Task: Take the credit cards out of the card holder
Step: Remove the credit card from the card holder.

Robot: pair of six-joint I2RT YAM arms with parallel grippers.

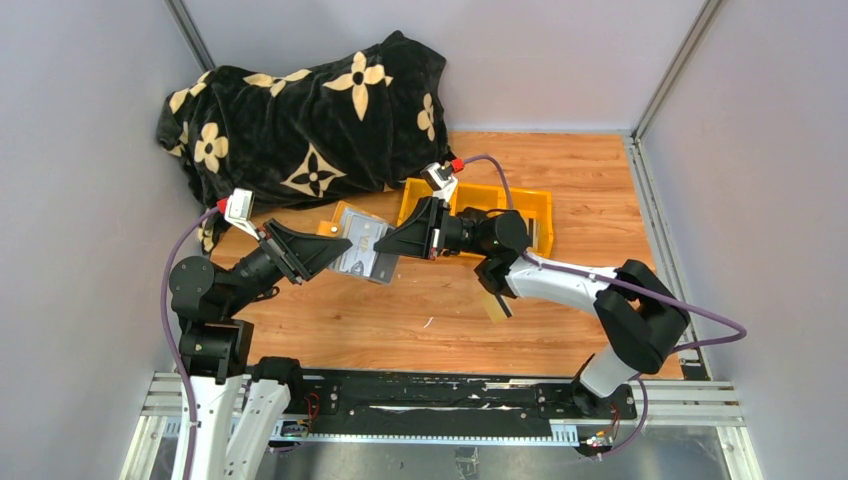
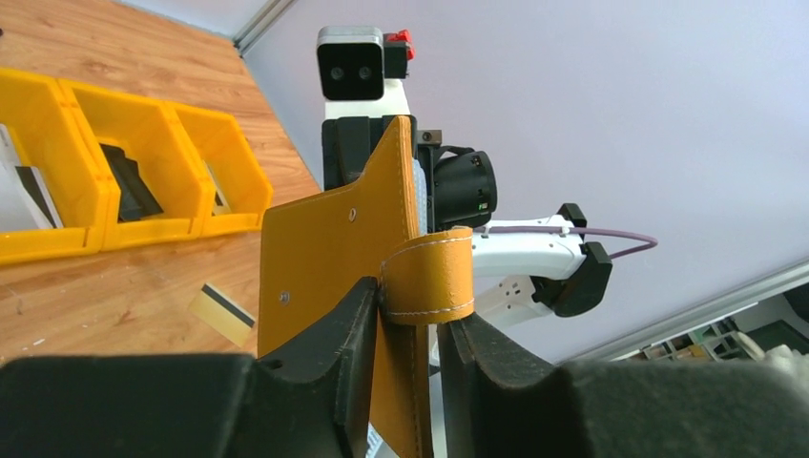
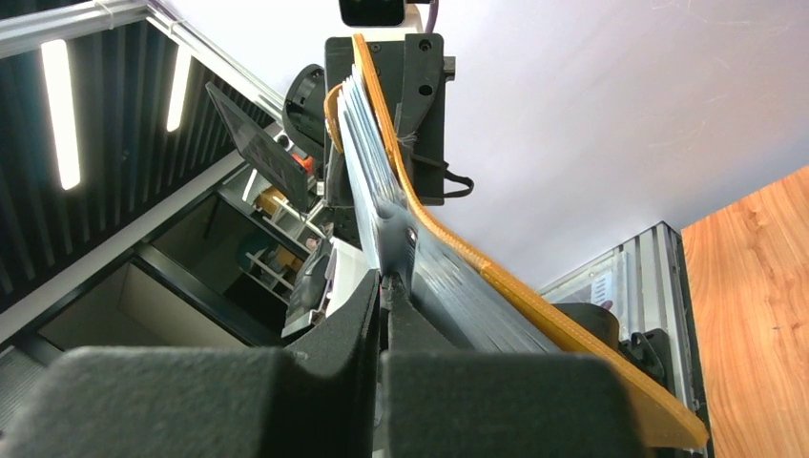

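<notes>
Holder (image 1: 362,243) is hanging open in the air above the table (image 1: 400,320), between the two arms and just left of the bin (image 1: 530,205). Left gripper (image 1: 333,252) is clamping it from the left. In the left wrist view its fingers (image 2: 324,367) are standing a narrow gap apart, pressing on the tan cover beside the strap loop. Right gripper (image 1: 392,245) is meeting the holder from the right. In the right wrist view its fingers (image 3: 334,339) are almost touching and are pinching the edge of the grey inner leaves. Whether a card is lying in that pinch cannot be told. The tan cover is bowing away to the right of the pinch.

A tan card (image 1: 497,305) with a dark stripe is lying flat on the table under the right forearm, touching neither gripper. A pale card (image 2: 21,186) is leaning in the bin compartment that is leftmost in the left wrist view.
</notes>
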